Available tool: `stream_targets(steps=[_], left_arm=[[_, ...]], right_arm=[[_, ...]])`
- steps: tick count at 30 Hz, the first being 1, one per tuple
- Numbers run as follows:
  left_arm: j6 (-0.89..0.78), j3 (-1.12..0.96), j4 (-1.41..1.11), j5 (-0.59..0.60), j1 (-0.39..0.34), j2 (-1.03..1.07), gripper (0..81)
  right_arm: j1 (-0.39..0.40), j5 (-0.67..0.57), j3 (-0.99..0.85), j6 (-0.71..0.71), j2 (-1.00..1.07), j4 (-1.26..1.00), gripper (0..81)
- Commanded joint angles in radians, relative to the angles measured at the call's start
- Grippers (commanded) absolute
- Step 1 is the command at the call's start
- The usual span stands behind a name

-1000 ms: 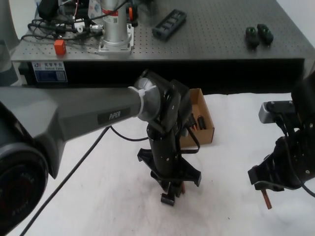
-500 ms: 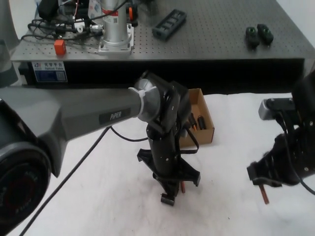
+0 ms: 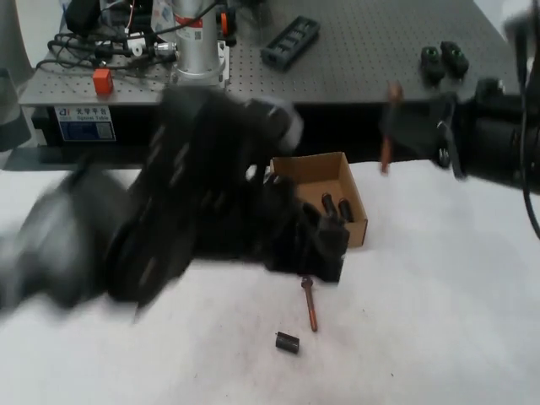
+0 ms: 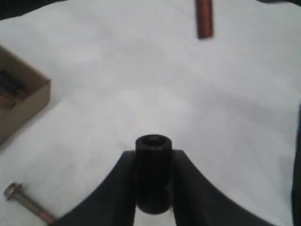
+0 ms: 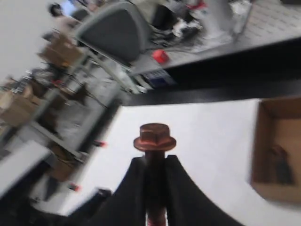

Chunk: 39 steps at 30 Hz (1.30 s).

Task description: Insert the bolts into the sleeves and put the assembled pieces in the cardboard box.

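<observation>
White cloth point(image 3: 439, 321) covers the bench, and a perforated metal table point(image 3: 354, 51) rises behind it. The dark left arm point(image 3: 169, 228) stretches across the left and middle of the high view, low over the cloth, with its end just beside the cardboard box point(image 3: 356, 226). The right arm point(image 3: 498, 139) lies level at the upper right, above the cloth's far edge and well apart from the left arm. The cardboard box sits open on the cloth near the table's front edge. Two dark assembled pieces point(image 3: 329, 203) lie inside it, toward its right side. The left gripper point(image 4: 153, 160) has its fingers closed narrowly around a black sleeve point(image 4: 153, 188). The sleeve stands upright between them, its hollow mouth showing at the top. The right gripper point(image 5: 154, 162) pinches a copper bolt point(image 5: 154, 137) by the shaft, so the flanged hexagonal head stands clear of the fingertips. In the high view this bolt hangs upright in the air, beyond the box's right corner. A loose bolt point(image 3: 310, 305) lies flat on the cloth in front of the box. A loose sleeve point(image 3: 287, 342) lies near its tip, apart from it and closer to the camera.
</observation>
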Motion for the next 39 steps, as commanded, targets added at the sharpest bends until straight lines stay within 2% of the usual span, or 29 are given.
stream_targets(steps=[1, 6, 11, 26, 39], left_arm=[[-0.047, 0.069, -0.208, 0.021, 0.000, -0.058, 0.6], [-0.101, 0.116, -0.264, 0.023, 0.005, -0.092, 0.6], [-0.104, 0.116, -0.264, 0.030, 0.007, -0.092, 0.6], [-0.115, 0.116, -0.264, 0.082, 0.008, -0.092, 0.6], [-0.144, 0.116, -0.279, 0.054, 0.020, -0.092, 0.6]], right_arm=[[0.054, -0.087, 0.045, 0.181, -0.016, -0.249, 2.3], [0.115, -0.111, 0.062, 0.199, -0.016, -0.263, 2.3], [0.145, -0.132, 0.084, 0.191, -0.016, -0.261, 2.3], [0.145, -0.200, 0.084, 0.109, -0.016, -0.170, 2.3], [0.145, -0.314, 0.084, 0.020, -0.016, -0.151, 2.3]])
